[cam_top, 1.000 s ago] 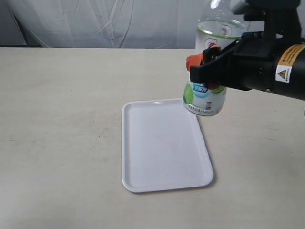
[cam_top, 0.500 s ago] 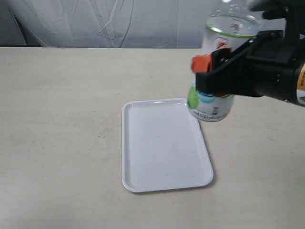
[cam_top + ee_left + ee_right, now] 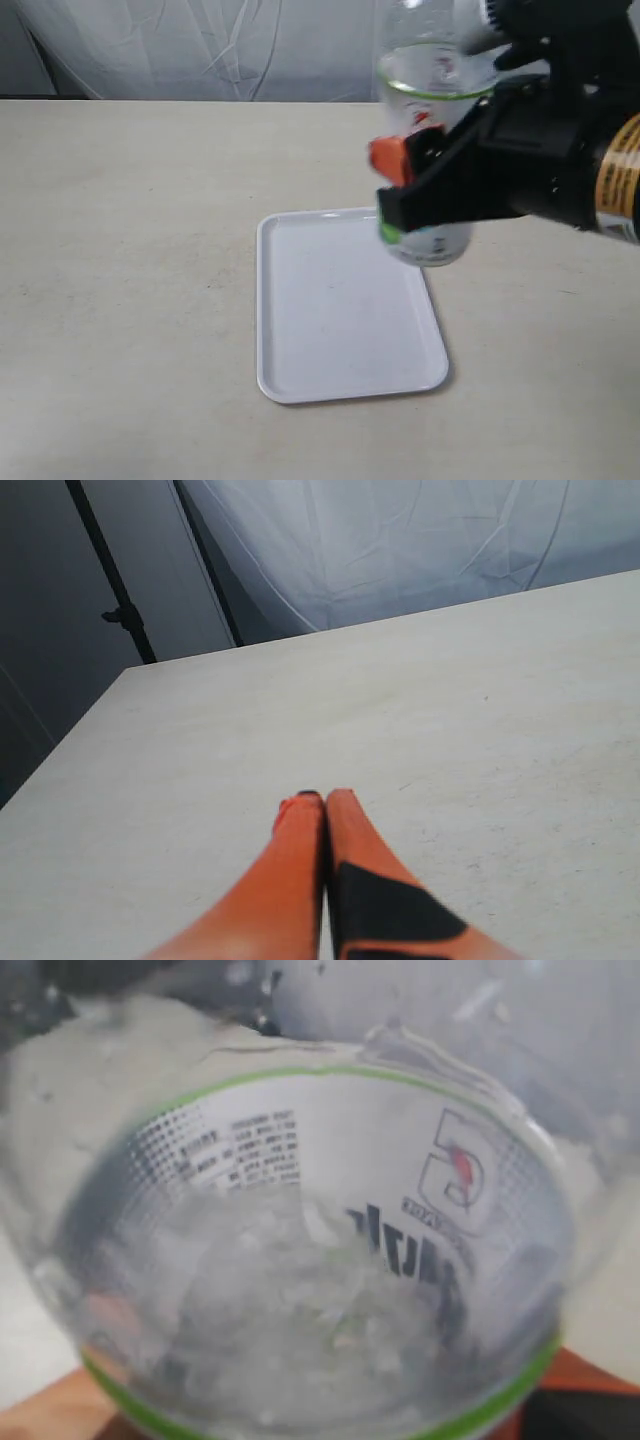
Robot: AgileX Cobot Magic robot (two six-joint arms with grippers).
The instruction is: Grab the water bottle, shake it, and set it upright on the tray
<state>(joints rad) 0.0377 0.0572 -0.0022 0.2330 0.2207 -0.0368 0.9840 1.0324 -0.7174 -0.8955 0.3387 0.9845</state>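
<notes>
The water bottle (image 3: 432, 90) hangs upright in the air above the far right corner of the white tray (image 3: 330, 320), blurred by motion. My right gripper (image 3: 415, 195) is shut on the water bottle at its label, with an orange fingertip (image 3: 390, 157) showing on its left side. In the right wrist view the water bottle (image 3: 320, 1250) fills the frame, clear with a green-edged white label and frothy water inside. The bottle's cap is out of view. My left gripper (image 3: 322, 802) is shut and empty over bare table, with its orange fingers (image 3: 295, 880) pressed together.
A beige table (image 3: 130, 250) carries the tray. White sheeting (image 3: 200, 50) hangs behind the far edge. In the left wrist view the table edge (image 3: 60, 750) runs beside a dark wall and a black stand (image 3: 120, 615).
The right gripper and bottle swung right half a second ago, then back left and slightly up now, with the bottle blurred. The tray has not moved.
</notes>
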